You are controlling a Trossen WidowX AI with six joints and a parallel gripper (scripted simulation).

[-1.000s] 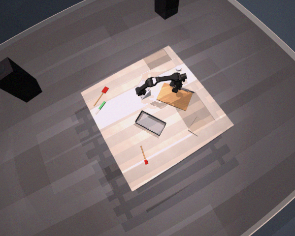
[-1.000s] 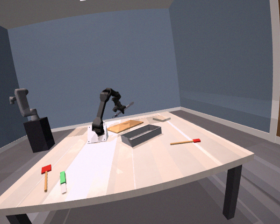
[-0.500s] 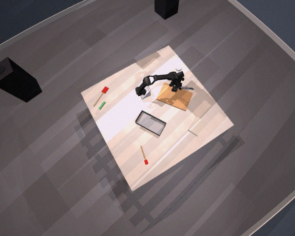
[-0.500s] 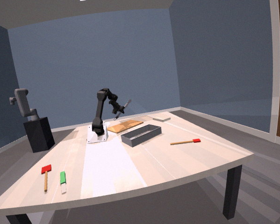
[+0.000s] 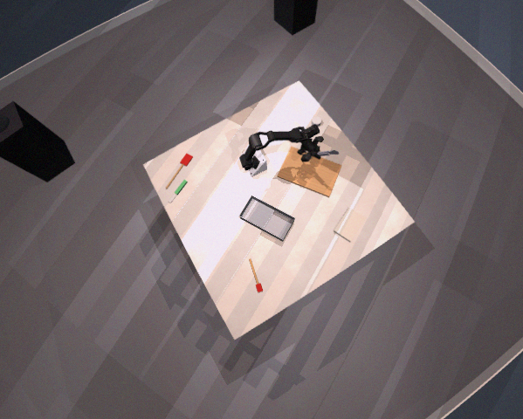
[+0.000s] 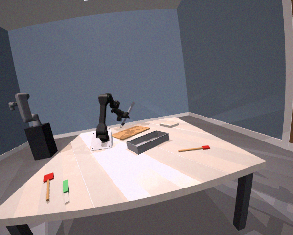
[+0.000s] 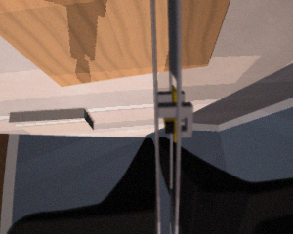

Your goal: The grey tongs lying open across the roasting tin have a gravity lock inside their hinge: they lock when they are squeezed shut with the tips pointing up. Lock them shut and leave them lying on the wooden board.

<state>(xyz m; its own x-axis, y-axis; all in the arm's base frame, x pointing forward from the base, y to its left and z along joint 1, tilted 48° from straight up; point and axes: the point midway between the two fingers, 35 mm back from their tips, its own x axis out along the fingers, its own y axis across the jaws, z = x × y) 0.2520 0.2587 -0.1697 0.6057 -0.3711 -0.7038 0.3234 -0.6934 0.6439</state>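
Note:
The grey tongs [image 5: 328, 153] [image 6: 131, 107] [image 7: 176, 49] are in the air above the wooden board [image 5: 285, 171] [image 6: 141, 128] [image 7: 39, 39], tilted steeply. Their two arms lie close together and nearly parallel. The hinge bracket [image 7: 187, 119], with a yellow piece running through it, shows beyond my fingers and appears to be at the low end, the tips up. Whether the lock holds cannot be told. My gripper [image 5: 318, 155] [image 6: 127, 115] [image 7: 154, 144] is shut on the tongs around their middle. The roasting tin [image 5: 272, 208] [image 6: 152, 144] holds no tongs.
A pale block [image 6: 169, 125] [image 7: 49, 117] lies beyond the board. A small white round object [image 5: 316, 121] is near the arm's wrist. Two red-headed tools [image 5: 186, 159] [image 5: 258, 287] and a green-handled one [image 5: 180, 187] lie farther off. Another robot arm [image 6: 23, 108] stands beside the table.

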